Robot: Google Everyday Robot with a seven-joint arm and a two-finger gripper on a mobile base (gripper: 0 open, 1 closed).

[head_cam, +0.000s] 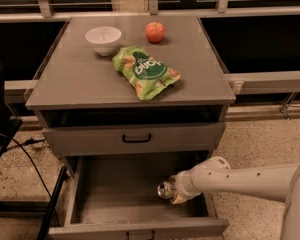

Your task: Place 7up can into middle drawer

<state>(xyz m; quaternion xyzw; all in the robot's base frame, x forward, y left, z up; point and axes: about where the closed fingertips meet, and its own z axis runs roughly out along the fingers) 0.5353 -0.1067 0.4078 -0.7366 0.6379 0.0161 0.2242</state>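
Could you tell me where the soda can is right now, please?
In the camera view the soda can is low, just right of centre, held by the gripper over the right side of the open drawer, below the shut drawer.

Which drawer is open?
The lowest one, the middle drawer: it is pulled out, showing its grey floor. The drawer with the black handle above is shut. The claw holds the 7up can over the open drawer.
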